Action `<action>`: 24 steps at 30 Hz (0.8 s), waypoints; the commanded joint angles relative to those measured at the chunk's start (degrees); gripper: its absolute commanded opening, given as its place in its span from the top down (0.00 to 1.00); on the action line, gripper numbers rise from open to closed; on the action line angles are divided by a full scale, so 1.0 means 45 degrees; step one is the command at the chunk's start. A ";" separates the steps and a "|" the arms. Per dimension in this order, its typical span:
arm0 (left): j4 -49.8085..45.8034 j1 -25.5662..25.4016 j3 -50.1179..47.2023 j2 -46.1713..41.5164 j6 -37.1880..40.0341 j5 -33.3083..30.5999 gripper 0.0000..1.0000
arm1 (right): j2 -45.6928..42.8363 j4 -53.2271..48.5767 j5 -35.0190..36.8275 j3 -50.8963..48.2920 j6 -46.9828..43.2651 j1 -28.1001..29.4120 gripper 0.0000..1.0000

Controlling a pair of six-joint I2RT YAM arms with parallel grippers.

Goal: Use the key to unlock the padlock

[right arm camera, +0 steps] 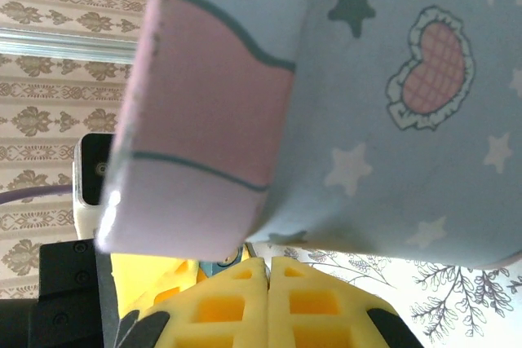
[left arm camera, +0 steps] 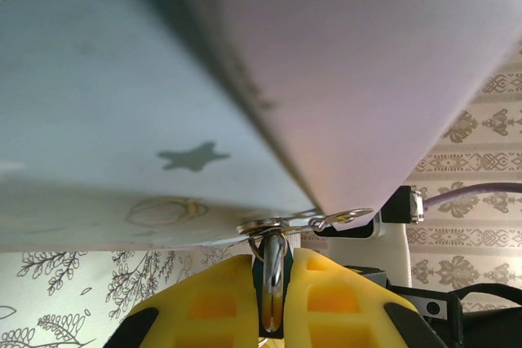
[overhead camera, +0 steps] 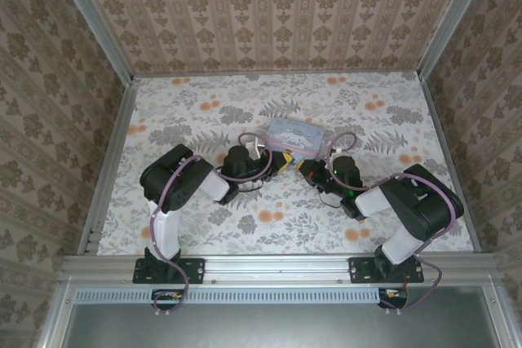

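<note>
Lock-steadying step, I judge: the left gripper [left arm camera: 273, 283] clamps the small silver padlock [left arm camera: 275, 257] hanging from the pastel blue-and-pink box [overhead camera: 291, 134] mid-desk. The right gripper [right arm camera: 267, 270] is pressed together; whether it holds the key I cannot tell. Next calls for fine keyhole alignment.

the left arm [overhead camera: 175, 181] and right arm [overhead camera: 416, 205] are both bending at the elbow and reaching inward, wrists nearly meeting. the left gripper [left arm camera: 273, 275] is squeezing its yellow fingers [left arm camera: 212, 307] against a thin metal ring [left arm camera: 275, 254]. the right gripper [right arm camera: 267, 275] is pressing its fingers [right arm camera: 220, 307] fully together.
</note>
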 commanded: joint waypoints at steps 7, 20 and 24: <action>0.0702 0.0074 0.0023 0.0138 0.0017 -0.0118 1.00 | -0.0692 -0.0857 0.0413 -0.0240 -0.0425 0.0072 1.00; 0.0719 0.0072 -0.0093 0.0151 0.0048 -0.0183 1.00 | -0.0828 -0.1149 0.0345 0.0175 -0.0460 0.0072 1.00; 0.0731 0.0058 -0.0143 0.0161 0.0101 -0.0204 1.00 | -0.1062 -0.1405 0.0343 0.0195 -0.0528 0.0070 1.00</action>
